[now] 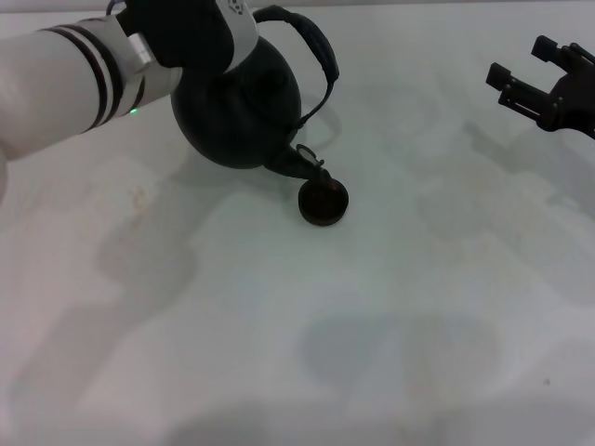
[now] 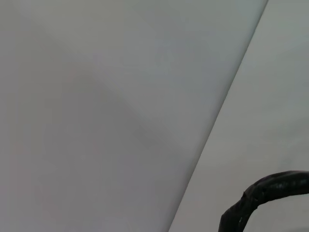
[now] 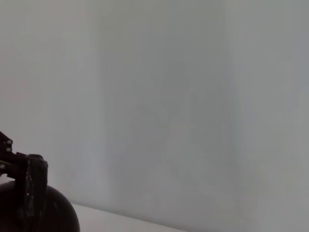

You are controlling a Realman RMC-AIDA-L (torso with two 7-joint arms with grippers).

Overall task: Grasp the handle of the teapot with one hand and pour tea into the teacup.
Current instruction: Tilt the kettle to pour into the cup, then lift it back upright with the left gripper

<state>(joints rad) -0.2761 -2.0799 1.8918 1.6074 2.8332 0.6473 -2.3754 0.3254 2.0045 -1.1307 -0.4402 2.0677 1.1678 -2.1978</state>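
Observation:
The round black teapot (image 1: 237, 111) hangs tilted at the back left of the head view, its short spout (image 1: 299, 163) pointing down right over the rim of the tiny dark teacup (image 1: 323, 202), which stands on the white table. My left gripper (image 1: 232, 32) is at the top of the pot, shut on the arched handle (image 1: 314, 46); its fingers are mostly hidden by the wrist. A piece of the wrapped handle (image 2: 270, 191) shows in the left wrist view. My right gripper (image 1: 519, 63) hovers open at the far right, apart from the pot.
The white table (image 1: 372, 325) stretches toward me in front of the teacup, with only shadows on it. The teapot's dark body (image 3: 53, 215) shows low in the right wrist view against a plain pale wall.

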